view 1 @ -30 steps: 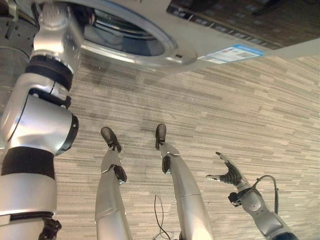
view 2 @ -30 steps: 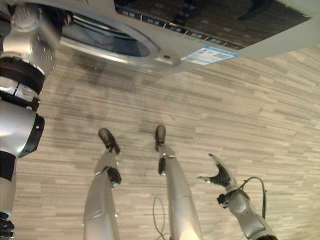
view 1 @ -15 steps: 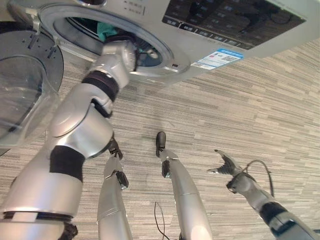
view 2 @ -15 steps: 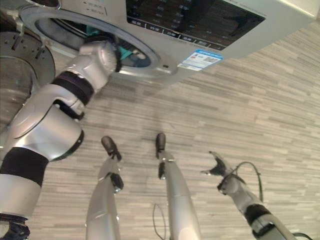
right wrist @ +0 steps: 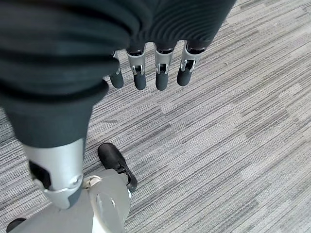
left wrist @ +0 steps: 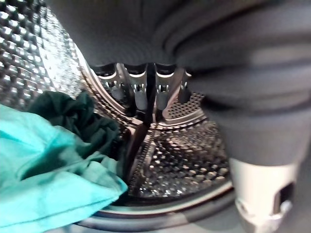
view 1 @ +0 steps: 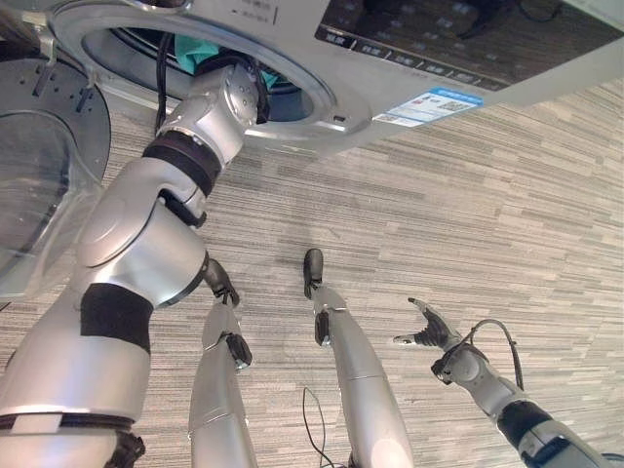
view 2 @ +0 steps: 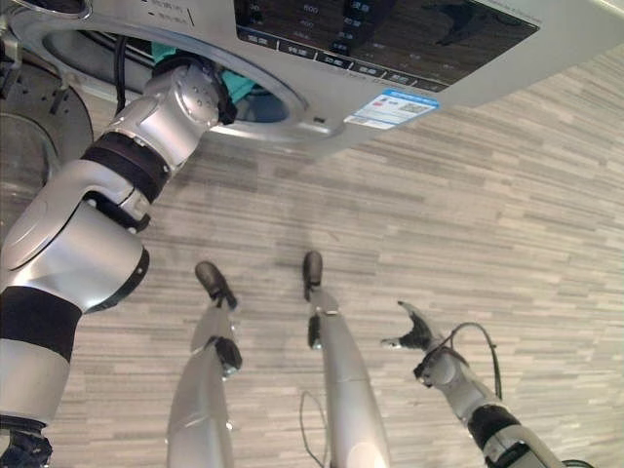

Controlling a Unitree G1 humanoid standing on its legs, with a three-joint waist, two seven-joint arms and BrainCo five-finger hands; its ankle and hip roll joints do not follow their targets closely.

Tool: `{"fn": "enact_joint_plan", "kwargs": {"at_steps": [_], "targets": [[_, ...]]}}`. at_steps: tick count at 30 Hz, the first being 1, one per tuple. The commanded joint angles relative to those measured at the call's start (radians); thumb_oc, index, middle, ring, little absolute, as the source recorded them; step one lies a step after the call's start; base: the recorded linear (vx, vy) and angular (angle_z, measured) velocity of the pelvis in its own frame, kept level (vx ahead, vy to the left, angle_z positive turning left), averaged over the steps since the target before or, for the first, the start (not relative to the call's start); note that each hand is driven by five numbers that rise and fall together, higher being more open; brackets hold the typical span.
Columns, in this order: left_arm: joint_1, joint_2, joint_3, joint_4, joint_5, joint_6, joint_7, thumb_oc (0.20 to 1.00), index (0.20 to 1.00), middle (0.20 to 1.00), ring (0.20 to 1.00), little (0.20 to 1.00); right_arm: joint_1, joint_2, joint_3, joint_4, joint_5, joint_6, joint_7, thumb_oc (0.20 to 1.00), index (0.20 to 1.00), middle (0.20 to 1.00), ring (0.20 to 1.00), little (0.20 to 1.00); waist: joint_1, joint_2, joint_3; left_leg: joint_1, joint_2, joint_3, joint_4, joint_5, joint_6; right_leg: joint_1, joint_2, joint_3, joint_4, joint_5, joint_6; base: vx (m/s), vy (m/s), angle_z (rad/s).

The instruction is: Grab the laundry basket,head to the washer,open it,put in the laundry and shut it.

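The grey washer [view 1: 409, 58] stands at the top of the eye views with its round glass door [view 1: 44, 166] swung open to the left. My left arm reaches through the door ring [view 1: 322, 93] into the drum. In the left wrist view my left hand [left wrist: 141, 90] hangs inside the perforated steel drum [left wrist: 184, 155], open and holding nothing. A teal cloth [left wrist: 43, 179] and a dark green cloth [left wrist: 77, 116] lie in the drum beside the hand. The teal cloth [view 2: 239, 86] also peeks out past my wrist. My right hand [view 1: 429, 330] hovers open, low on the right over the floor.
The dark control panel [view 1: 439, 24] and a blue-and-white label [view 1: 429, 102] sit on the washer's front, right of the opening. Striped grey carpet [view 1: 468, 214] covers the floor in front of the washer. The open door [view 2: 29, 146] takes up the space at my left.
A second ago my left arm was raised in front of the washer's opening; it has since gone into the drum. The right hand has stayed low and open. The camera shifted.
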Motion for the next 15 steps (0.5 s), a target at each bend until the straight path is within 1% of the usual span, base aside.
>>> {"fn": "enact_joint_plan", "kwargs": {"at_steps": [1,3,4,5,6,7,8,9,10,12,13,15], "targets": [[0.033,-0.057,0.076,-0.043,-0.070,-0.146,0.033,1.000,1.000,1.000,1.000,1.000,0.164,-0.070,-0.043,0.034,-0.015,0.004,0.017,1.000,1.000,1.000,1.000,1.000,-0.010,0.073,-0.070,0.015,0.017,-0.013,0.046,-0.086,-0.047,0.265,0.066,-0.050,-0.093,-0.128,-0.004,0.00,0.000,0.00],[0.269,-0.008,0.113,-0.211,-0.116,-0.186,0.013,1.000,1.000,1.000,1.000,1.000,0.220,-0.034,-0.054,0.075,-0.014,0.001,0.026,1.000,1.000,1.000,1.000,1.000,0.009,0.072,-0.066,0.064,0.011,-0.010,0.024,-0.074,-0.054,0.304,0.070,-0.059,-0.109,-0.126,-0.004,-0.01,-0.019,0.04],[0.497,0.039,0.142,-0.334,-0.102,-0.207,-0.008,1.000,1.000,1.000,1.000,1.000,0.257,0.007,-0.079,0.137,-0.006,-0.002,0.033,1.000,1.000,1.000,1.000,1.000,0.028,0.069,-0.062,0.111,0.008,-0.004,0.005,-0.067,-0.060,0.340,0.074,-0.070,-0.120,-0.123,-0.003,-0.02,-0.041,0.09],[0.606,0.056,0.153,-0.363,-0.097,-0.211,-0.032,1.000,1.000,1.000,1.000,1.000,0.271,0.020,-0.093,0.164,-0.005,-0.003,0.035,1.000,1.000,1.000,1.000,1.000,0.033,0.068,-0.064,0.135,0.006,-0.005,-0.004,-0.062,-0.061,0.360,0.078,-0.069,-0.127,-0.121,-0.003,-0.02,-0.035,0.07],[0.614,0.058,0.156,-0.368,-0.096,-0.210,-0.032,1.000,1.000,1.000,1.000,1.000,0.274,0.020,-0.090,0.166,-0.005,-0.004,0.035,1.000,1.000,1.000,1.000,1.000,0.032,0.067,-0.066,0.141,0.006,-0.004,-0.007,-0.062,-0.061,0.365,0.078,-0.068,-0.129,-0.120,-0.003,0.00,0.000,0.00],[0.736,0.068,0.188,-0.393,-0.106,-0.210,-0.060,1.000,1.000,1.000,1.000,1.000,0.289,0.035,-0.112,0.197,0.001,-0.002,0.041,1.000,1.000,1.000,1.000,1.000,0.041,0.065,-0.070,0.176,0.002,-0.004,-0.019,-0.060,-0.064,0.394,0.080,-0.067,-0.137,-0.120,0.000,0.00,0.000,0.00],[0.846,0.063,0.227,-0.404,-0.124,-0.203,-0.077,1.000,1.000,1.000,1.000,1.000,0.296,0.045,-0.128,0.224,0.006,0.001,0.041,1.000,1.000,1.000,1.000,1.000,0.049,0.068,-0.075,0.208,-0.002,-0.006,-0.028,-0.056,-0.063,0.423,0.081,-0.069,-0.147,-0.118,0.000,0.04,-0.025,0.05],[1.024,0.035,0.273,-0.400,-0.127,-0.191,-0.111,1.000,1.000,1.000,1.000,1.000,0.313,0.071,-0.166,0.261,0.017,0.012,0.047,1.000,1.000,1.000,1.000,1.000,0.066,0.074,-0.086,0.275,-0.006,-0.014,-0.048,-0.046,-0.064,0.486,0.082,-0.072,-0.157,-0.118,-0.001,0.03,-0.022,0.04],[1.030,0.034,0.275,-0.402,-0.126,-0.190,-0.111,1.000,1.000,1.000,1.000,1.000,0.316,0.070,-0.164,0.261,0.017,0.011,0.047,1.000,1.000,1.000,1.000,1.000,0.065,0.073,-0.083,0.284,-0.007,-0.013,-0.053,-0.045,-0.064,0.494,0.082,-0.072,-0.160,-0.117,-0.001,0.04,-0.015,0.03],[1.155,0.018,0.292,-0.398,-0.103,-0.184,-0.135,1.000,1.000,1.000,1.000,1.000,0.316,0.075,-0.202,0.291,0.033,0.014,0.046,1.000,1.000,1.000,1.000,1.000,0.081,0.082,-0.091,0.347,-0.015,-0.017,-0.066,-0.038,-0.066,0.554,0.085,-0.076,-0.169,-0.120,-0.001,0.02,0.003,0.05],[1.218,0.000,0.304,-0.387,-0.093,-0.180,-0.143,1.000,1.000,1.000,1.000,1.000,0.315,0.079,-0.219,0.304,0.043,0.016,0.045,1.000,1.000,1.000,1.000,1.000,0.088,0.085,-0.099,0.384,-0.019,-0.020,-0.077,-0.035,-0.066,0.589,0.085,-0.081,-0.176,-0.120,0.000,0.04,0.007,0.11],[1.312,-0.061,0.351,-0.330,-0.082,-0.163,-0.144,1.000,1.000,1.000,1.000,1.000,0.304,0.089,-0.259,0.317,0.078,0.018,0.040,1.000,1.000,1.000,1.000,1.000,0.097,0.091,-0.113,0.455,-0.029,-0.030,-0.103,-0.022,-0.068,0.657,0.084,-0.086,-0.198,-0.116,0.003,0.08,-0.002,0.10]]}}
